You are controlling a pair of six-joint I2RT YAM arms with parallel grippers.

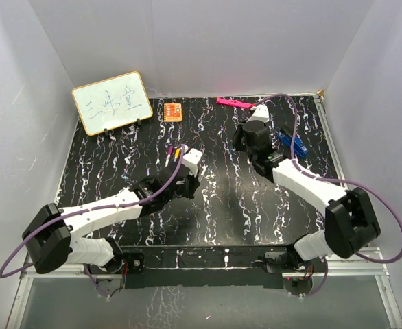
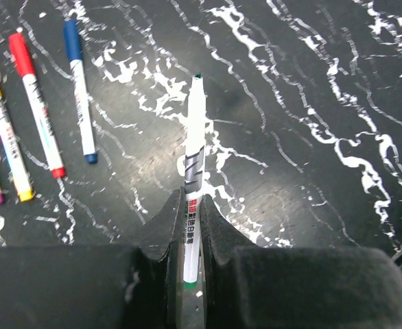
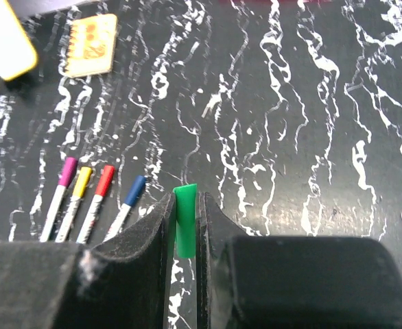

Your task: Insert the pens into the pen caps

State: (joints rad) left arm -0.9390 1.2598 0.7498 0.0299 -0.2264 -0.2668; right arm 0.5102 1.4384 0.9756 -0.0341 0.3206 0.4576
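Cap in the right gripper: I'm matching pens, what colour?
The cap is green; the right wrist view shows it best.

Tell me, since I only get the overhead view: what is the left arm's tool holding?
Observer: The left tool is shut on a white pen, its dark green tip bare and pointing away from the tool.
Operator: And the right one?
Observer: The right tool pinches a small green cap.
Operator: Anything already done?
Observer: Four capped pens lie side by side: pink, yellow, red and blue caps.
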